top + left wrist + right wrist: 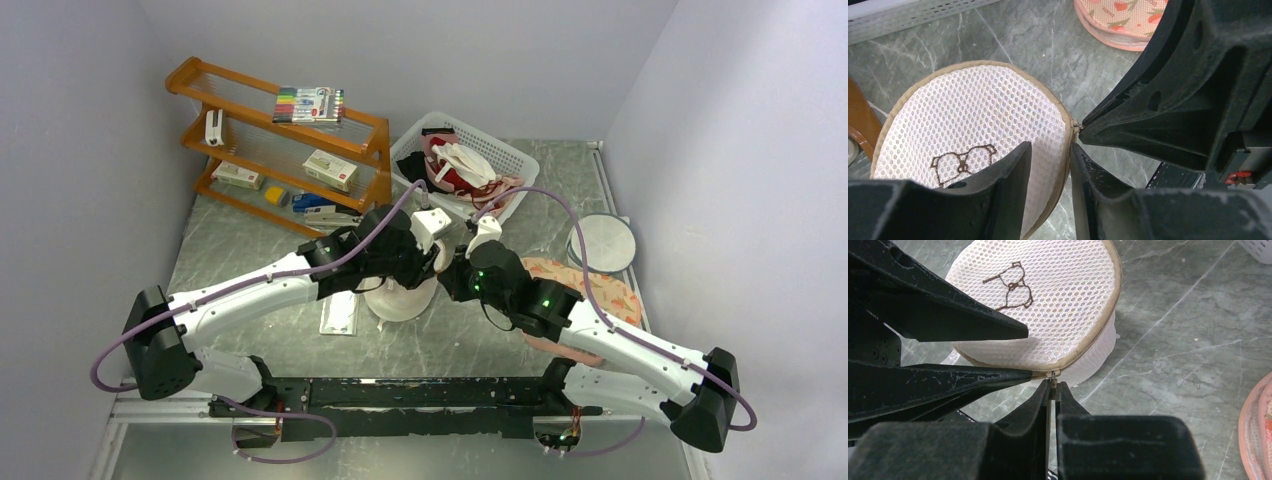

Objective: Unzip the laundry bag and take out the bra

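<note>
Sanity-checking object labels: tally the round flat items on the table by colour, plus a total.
Cream-white laundry bag: 1
Grey disc: 1
Peach patterned pad stack: 1 (layers can't be told apart)
Total: 3

- Bright, even light from overhead; soft, faint shadows on the grey-green marbled stone table (480,345).
- Wrist views are sharp on the round cream-white mesh laundry bag (1058,285), with a soft shadow across it; the nearest foreground is slightly blurred.

Grey table (240,250): laundry bag (405,300), basket (512,158), rack (383,165)
</note>
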